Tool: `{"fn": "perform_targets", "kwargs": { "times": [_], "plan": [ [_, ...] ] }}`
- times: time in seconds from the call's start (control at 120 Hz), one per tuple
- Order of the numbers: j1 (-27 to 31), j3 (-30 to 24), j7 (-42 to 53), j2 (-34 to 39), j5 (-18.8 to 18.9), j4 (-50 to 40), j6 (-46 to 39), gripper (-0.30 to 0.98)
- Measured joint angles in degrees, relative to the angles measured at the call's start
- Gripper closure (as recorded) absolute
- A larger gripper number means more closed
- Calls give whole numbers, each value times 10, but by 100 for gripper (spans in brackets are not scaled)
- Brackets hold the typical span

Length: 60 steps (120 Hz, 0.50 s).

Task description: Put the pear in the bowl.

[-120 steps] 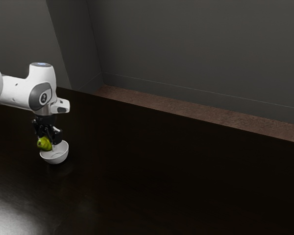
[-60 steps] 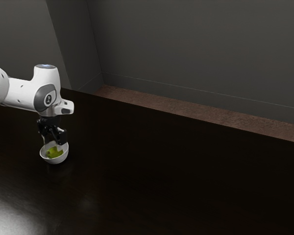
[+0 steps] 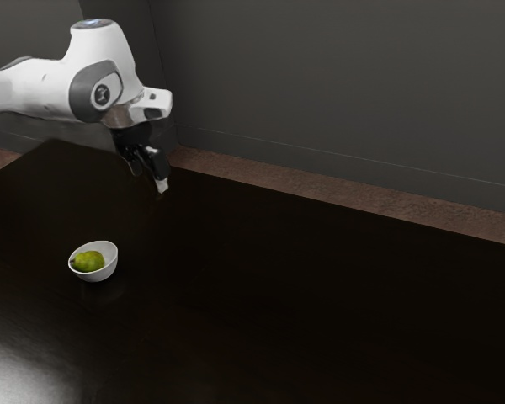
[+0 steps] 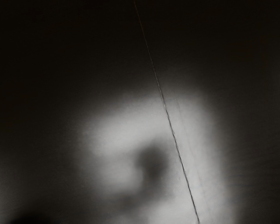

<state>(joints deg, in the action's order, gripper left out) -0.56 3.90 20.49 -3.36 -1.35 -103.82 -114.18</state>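
Whether the fingers of our gripper (image 3: 160,183) stand wide or narrow, we cannot tell; they carry nothing. We have them raised, well apart from the bowl (image 3: 98,276), probably so as not to knock it. The pear (image 3: 89,262) lies inside, where the wall should stop it rolling across the table (image 3: 320,295). We judge the placing done.
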Motion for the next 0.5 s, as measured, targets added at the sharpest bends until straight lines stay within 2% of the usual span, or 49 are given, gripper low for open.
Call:
{"fn": "perform_targets", "kwargs": {
  "times": [0.117,0.317,0.408,0.5],
  "plan": [
    [-57,-38,-28,42,-20,100,112,1],
    [-184,-46,-72,50,-14,119,209,0],
    [-195,-45,-88,51,-10,118,230,0],
    [-168,-43,-101,55,-9,117,243,0]
  ]
}}
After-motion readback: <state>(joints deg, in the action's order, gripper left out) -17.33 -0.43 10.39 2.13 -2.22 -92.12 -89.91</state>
